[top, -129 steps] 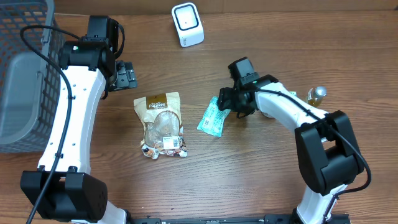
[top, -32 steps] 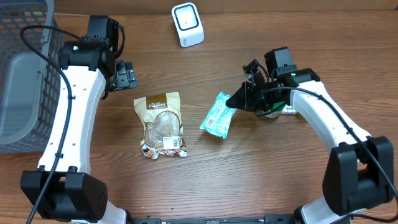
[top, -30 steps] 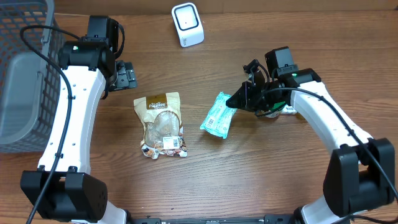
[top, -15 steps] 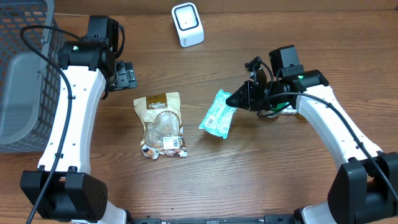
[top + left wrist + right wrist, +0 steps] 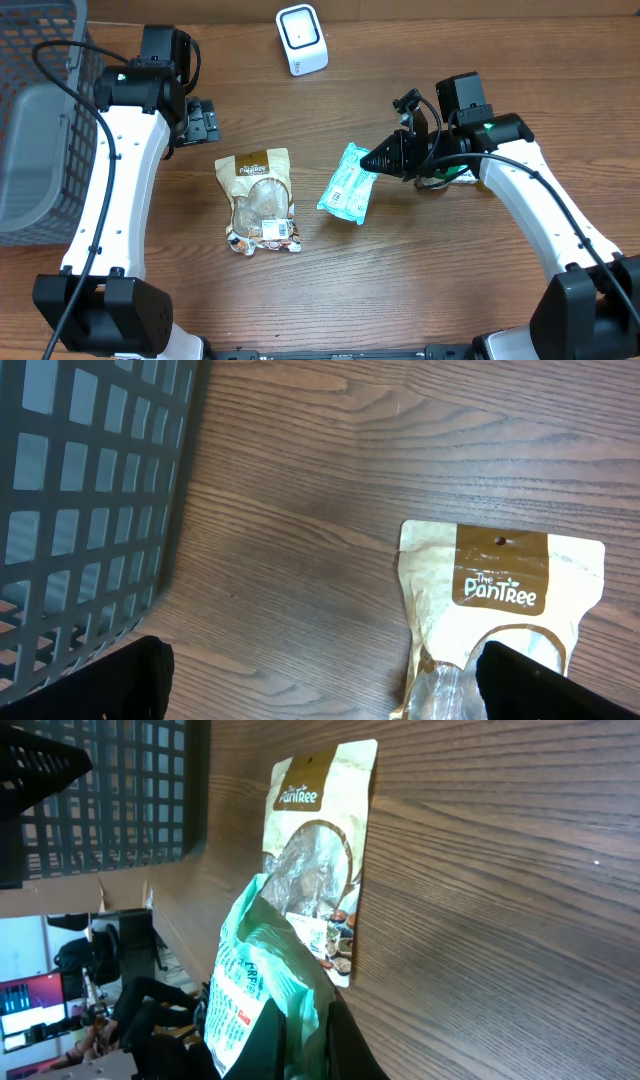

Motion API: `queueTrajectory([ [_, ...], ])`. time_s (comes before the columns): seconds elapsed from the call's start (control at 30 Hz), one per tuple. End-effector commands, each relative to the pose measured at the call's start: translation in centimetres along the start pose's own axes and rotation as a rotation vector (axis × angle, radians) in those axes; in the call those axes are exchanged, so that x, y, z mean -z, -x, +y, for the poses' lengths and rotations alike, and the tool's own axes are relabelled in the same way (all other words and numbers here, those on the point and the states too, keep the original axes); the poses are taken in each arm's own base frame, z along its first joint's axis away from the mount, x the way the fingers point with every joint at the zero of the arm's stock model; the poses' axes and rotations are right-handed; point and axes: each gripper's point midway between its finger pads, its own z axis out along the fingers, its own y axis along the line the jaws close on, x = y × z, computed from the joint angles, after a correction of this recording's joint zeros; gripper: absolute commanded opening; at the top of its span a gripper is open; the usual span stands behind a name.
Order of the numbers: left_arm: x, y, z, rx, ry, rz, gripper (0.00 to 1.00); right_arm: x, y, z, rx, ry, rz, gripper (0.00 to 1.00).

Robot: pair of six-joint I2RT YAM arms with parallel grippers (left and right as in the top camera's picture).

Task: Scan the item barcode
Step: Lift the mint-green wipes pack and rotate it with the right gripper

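below the scanner (image 5: pixel 301 40) the right gripper (image 5: pixel 372 160) pinched the packet (image 5: pixel 345 187) by its corner, a thin hold that could slip when lifted, while the left gripper (image 5: pixel 205 121) stood open.

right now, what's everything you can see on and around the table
basket: one, dark grey mesh, left edge of the table
scanner: one, white, far middle of the table
snack pouch: one, tan and brown, lying flat left of centre
packet: one, teal and white, right of the snack pouch, held by one end
table: one, brown wood, under everything
left gripper: one, black, open and holding nothing, between the basket and the snack pouch
right gripper: one, black, shut on the packet's end, right of centre
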Motion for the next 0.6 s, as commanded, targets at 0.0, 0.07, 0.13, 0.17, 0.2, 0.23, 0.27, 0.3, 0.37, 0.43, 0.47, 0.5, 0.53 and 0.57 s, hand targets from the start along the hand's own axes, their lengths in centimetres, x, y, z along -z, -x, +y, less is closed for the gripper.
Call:
queueTrajectory([
  [0.0,0.15,0.45,0.33,0.000,0.011,-0.012,1.00,0.75,-0.14,1.63,0.046,0.036,-0.014,0.04],
  [0.07,0.15,0.45,0.33,0.000,0.011,-0.012,1.00,0.75,-0.17,1.62,0.044,0.036,-0.013,0.04],
  [0.13,0.15,0.45,0.33,0.000,0.011,-0.012,1.00,0.75,-0.22,1.60,0.042,0.036,-0.011,0.04],
  [0.17,0.15,0.45,0.33,0.000,0.011,-0.012,1.00,0.75,-0.24,1.60,0.042,0.036,-0.011,0.04],
  [0.2,0.15,0.45,0.33,0.000,0.011,-0.012,1.00,0.75,-0.26,1.59,0.041,0.035,-0.010,0.04],
  [0.23,0.15,0.45,0.33,0.000,0.011,-0.012,1.00,0.75,-0.26,1.59,0.040,0.035,-0.010,0.04],
  [0.27,0.15,0.45,0.33,0.000,0.011,-0.012,1.00,0.74,-0.27,1.59,0.040,0.035,-0.010,0.04],
  [0.3,0.15,0.45,0.33,0.000,0.011,-0.012,1.00,0.75,-0.27,1.60,0.040,0.036,-0.010,0.04],
  [0.37,0.15,0.45,0.33,0.000,0.011,-0.012,1.00,0.75,-0.29,1.67,0.041,0.040,-0.009,0.04],
  [0.43,0.15,0.45,0.33,0.000,0.011,-0.012,0.99,0.77,-0.32,1.88,0.041,0.052,-0.006,0.04],
  [0.47,0.15,0.45,0.33,0.000,0.011,-0.012,1.00,0.77,-0.32,1.96,0.042,0.057,-0.006,0.04],
  [0.5,0.15,0.45,0.33,0.000,0.011,-0.012,1.00,0.78,-0.32,2.05,0.043,0.062,-0.006,0.04],
  [0.53,0.15,0.45,0.33,0.000,0.011,-0.012,1.00,0.78,-0.34,2.16,0.043,0.069,-0.004,0.04],
  [0.57,0.15,0.45,0.33,0.000,0.011,-0.012,1.00,0.78,-0.34,2.17,0.043,0.069,-0.004,0.04],
])
